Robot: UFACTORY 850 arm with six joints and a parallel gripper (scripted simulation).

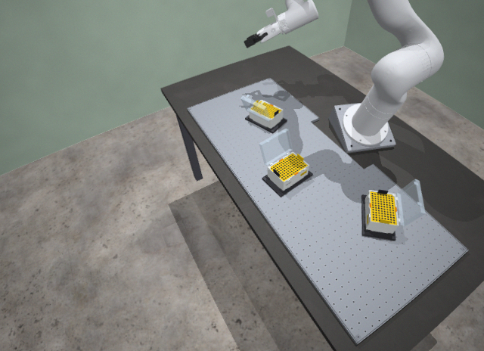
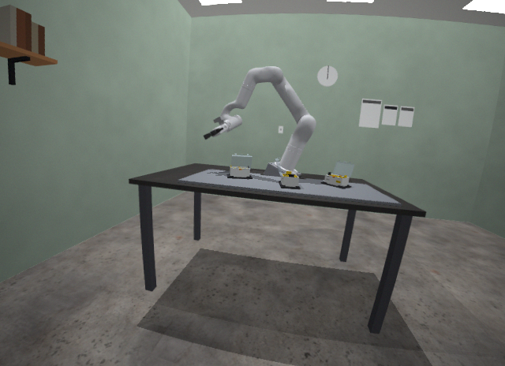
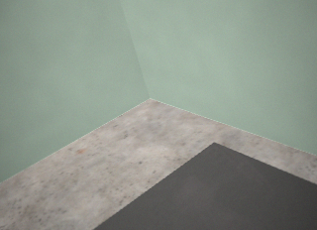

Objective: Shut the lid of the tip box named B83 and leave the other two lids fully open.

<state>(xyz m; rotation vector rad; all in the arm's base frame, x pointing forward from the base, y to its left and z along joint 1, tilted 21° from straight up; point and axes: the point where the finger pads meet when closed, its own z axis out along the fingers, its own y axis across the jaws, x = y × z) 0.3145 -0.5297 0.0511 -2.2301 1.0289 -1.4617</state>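
Three white tip boxes with yellow tip racks sit on dark holder plates along the grey perforated board (image 1: 312, 206). The far box (image 1: 266, 113) also shows in the exterior view (image 2: 240, 171). The middle box (image 1: 288, 169) and the near box (image 1: 383, 212) show there too (image 2: 289, 179) (image 2: 337, 178). All three clear lids are raised: far lid (image 1: 249, 100), middle lid (image 1: 275, 144), near lid (image 1: 412, 201). I cannot read the ID stickers. My gripper (image 1: 254, 39) (image 2: 209, 135) is open and empty. It is high in the air above the far end of the table. The wrist view shows no box.
The arm's base (image 1: 362, 129) stands on the dark table beside the board, near the middle box. The wrist view shows a table corner (image 3: 233, 195), floor and green walls. A shelf (image 2: 24, 54) hangs on the left wall.
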